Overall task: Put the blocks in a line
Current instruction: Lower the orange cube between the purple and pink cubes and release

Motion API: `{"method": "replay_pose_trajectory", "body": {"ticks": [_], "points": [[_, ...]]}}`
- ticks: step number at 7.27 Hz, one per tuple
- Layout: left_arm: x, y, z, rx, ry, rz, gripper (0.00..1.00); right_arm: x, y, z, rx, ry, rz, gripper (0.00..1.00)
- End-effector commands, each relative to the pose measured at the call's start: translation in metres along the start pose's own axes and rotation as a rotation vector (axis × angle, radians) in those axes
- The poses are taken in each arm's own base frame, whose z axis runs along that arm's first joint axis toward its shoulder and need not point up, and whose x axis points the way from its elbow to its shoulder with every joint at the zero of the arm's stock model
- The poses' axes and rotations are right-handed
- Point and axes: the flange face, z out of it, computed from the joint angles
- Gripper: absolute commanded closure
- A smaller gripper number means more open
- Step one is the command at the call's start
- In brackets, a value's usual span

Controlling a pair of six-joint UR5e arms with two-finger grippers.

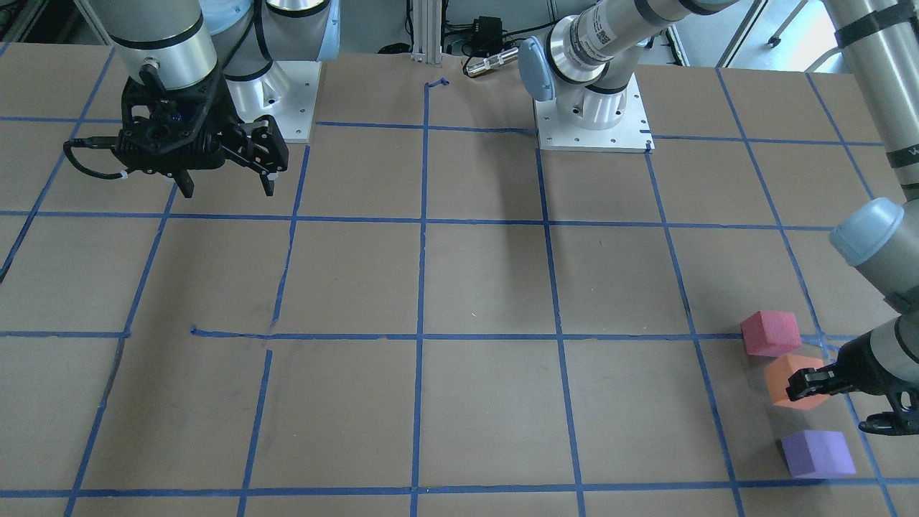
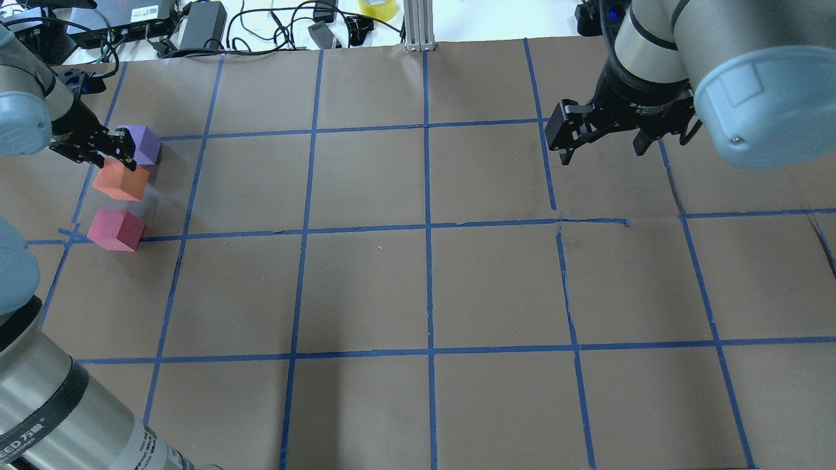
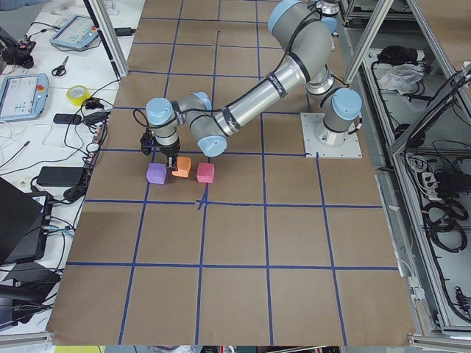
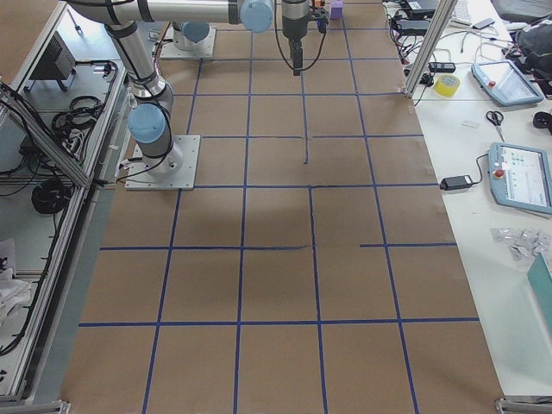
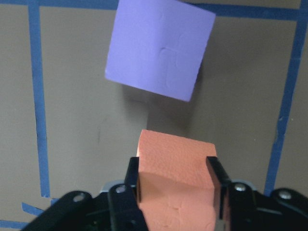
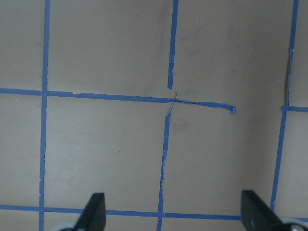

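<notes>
Three foam blocks stand close together in a short row at the table's far left. My left gripper (image 2: 121,153) is shut on the orange block (image 2: 121,183), the middle one. In the left wrist view its fingers (image 5: 134,180) press both sides of the orange block (image 5: 175,159). The purple block (image 2: 145,143) lies just beyond it, also in the left wrist view (image 5: 159,48). The pinkish-red block (image 2: 116,230) sits on the nearer side, on a tape line. My right gripper (image 2: 604,151) hangs open and empty above the table's right half, far from the blocks.
Brown paper with a blue tape grid (image 2: 428,228) covers the table. Cables, power bricks and a tape roll (image 2: 377,8) lie beyond the far edge. The arm bases (image 1: 592,115) stand at the robot's side of the table.
</notes>
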Motion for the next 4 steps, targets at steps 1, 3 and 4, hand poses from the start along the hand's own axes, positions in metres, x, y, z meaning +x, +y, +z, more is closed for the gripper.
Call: {"method": "replay_pose_trajectory", "body": {"ticks": [1, 3, 4], "points": [[0.0007, 0.003, 0.0134, -0.02, 0.013, 0.002, 1.0, 0.0004, 0.0004, 0.0003, -0.003, 0.009, -0.003, 0.0], [-0.0005, 0.0083, 0.0218, -0.026, 0.012, -0.006, 1.0, 0.0007, 0.0015, -0.004, 0.009, 0.011, 0.002, 0.0], [-0.0026, 0.0088, 0.0219, -0.026, 0.012, -0.006, 1.0, 0.0008, 0.0019, -0.0071, 0.015, 0.011, 0.001, 0.0]]}}
